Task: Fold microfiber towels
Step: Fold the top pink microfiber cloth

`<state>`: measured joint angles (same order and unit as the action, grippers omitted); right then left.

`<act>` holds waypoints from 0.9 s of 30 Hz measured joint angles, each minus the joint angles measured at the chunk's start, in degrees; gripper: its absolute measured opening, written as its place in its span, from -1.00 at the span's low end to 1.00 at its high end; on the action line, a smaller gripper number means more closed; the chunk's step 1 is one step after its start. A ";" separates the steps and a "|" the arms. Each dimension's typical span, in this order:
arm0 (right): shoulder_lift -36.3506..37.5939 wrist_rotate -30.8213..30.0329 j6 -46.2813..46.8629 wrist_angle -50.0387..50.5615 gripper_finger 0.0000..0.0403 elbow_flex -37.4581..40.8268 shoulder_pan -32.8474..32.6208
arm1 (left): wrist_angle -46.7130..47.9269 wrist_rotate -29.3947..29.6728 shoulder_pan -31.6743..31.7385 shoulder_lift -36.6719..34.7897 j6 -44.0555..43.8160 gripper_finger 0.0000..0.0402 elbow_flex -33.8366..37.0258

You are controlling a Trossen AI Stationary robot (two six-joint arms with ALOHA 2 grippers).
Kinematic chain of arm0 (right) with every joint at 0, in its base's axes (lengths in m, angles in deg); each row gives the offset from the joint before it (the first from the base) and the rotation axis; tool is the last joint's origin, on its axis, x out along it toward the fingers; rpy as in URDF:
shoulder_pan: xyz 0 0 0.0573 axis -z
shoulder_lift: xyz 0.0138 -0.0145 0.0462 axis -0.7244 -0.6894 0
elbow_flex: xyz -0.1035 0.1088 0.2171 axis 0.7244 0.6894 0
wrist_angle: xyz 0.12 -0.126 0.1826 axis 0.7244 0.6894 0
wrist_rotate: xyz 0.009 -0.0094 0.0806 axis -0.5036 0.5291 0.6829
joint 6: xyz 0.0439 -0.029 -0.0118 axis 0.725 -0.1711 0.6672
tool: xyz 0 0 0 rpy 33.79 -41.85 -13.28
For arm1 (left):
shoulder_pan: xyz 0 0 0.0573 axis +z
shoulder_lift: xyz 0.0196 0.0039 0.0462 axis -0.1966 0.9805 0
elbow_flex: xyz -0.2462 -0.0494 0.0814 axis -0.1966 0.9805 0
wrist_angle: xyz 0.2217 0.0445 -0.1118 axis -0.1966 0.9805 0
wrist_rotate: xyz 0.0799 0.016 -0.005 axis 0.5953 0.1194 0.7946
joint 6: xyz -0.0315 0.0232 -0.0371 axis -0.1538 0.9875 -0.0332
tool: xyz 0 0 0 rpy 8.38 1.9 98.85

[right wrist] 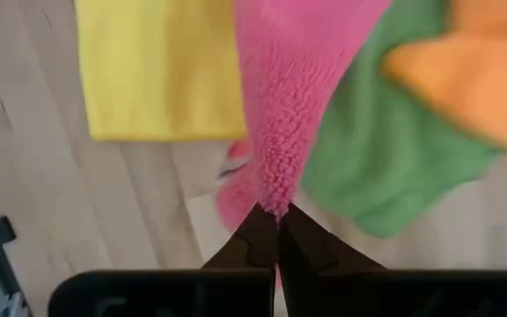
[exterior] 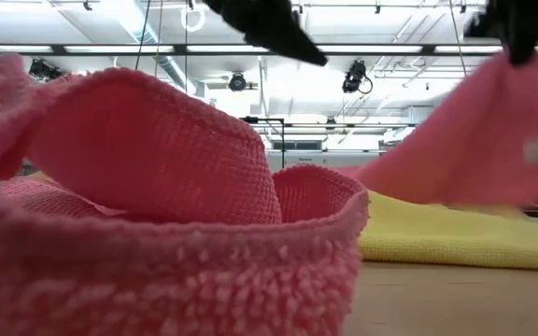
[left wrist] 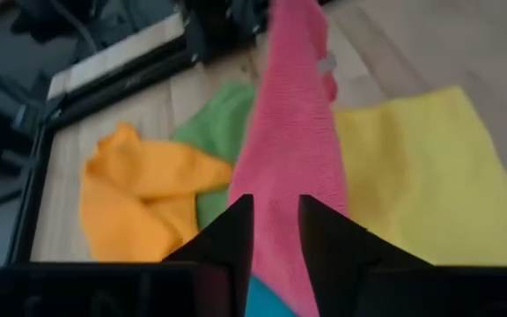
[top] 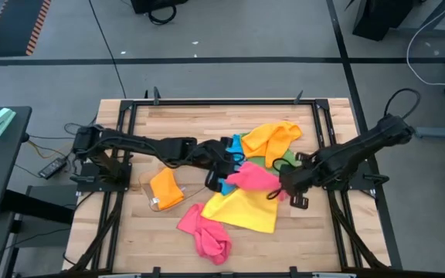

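While most of the towels lie loose on the table (top: 130,116), one pink towel (top: 255,177) hangs in the air from the right gripper, probably so it can be spread flat before folding. Below it a yellow towel (top: 242,210) lies fairly flat near the table's middle, a likely surface or next candidate for folding. Behind these, an orange towel (top: 273,139) is heaped over a green towel (top: 286,161), with a bit of blue towel (top: 235,144) beside them. A second pink towel (top: 205,234) sits crumpled near the front edge, and a folded orange one (top: 165,189) rests in a clear tray (top: 146,184) on the left, which looks like where finished pieces go.

The right gripper (right wrist: 278,231) has its fingers pressed tight together on an edge of the raised pink towel, pinching the pile so the cloth hangs from it. The left gripper (left wrist: 275,231) holds nothing; its fingers stand a little apart with the pink cloth only seen beyond the gap.
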<state>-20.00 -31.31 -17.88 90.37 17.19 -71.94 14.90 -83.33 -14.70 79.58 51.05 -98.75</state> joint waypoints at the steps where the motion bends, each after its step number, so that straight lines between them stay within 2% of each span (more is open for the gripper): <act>1: 0.00 -1.52 -0.02 2.18 -0.97 -2.39 -0.37 | -0.08 -0.59 0.00 0.35 0.47 -0.44 -0.75; 4: 0.00 -4.50 -1.06 6.14 -0.97 -8.31 -1.29 | -1.36 -1.86 0.00 0.99 2.08 -0.36 -2.65; 8: 0.01 -4.17 -3.39 5.64 -0.97 -12.58 -1.28 | -3.98 -5.66 0.33 0.92 2.93 -0.27 -4.29; 14: -1.52 -2.07 -8.61 0.06 -0.97 -13.03 -1.08 | -12.82 -13.19 0.96 2.21 0.67 -0.18 -4.37; 22: -7.87 2.71 -11.08 -2.58 -0.98 -12.91 1.36 | -25.49 -21.72 0.52 8.57 -2.37 -0.14 -4.31; 27: -8.33 3.40 -12.90 -7.37 -0.97 -12.91 1.27 | -30.92 -23.86 0.48 12.54 -4.92 -0.13 -4.20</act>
<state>-28.32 -27.91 -30.78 83.00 4.28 -70.67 -16.01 -107.19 -14.22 92.12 46.13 -102.94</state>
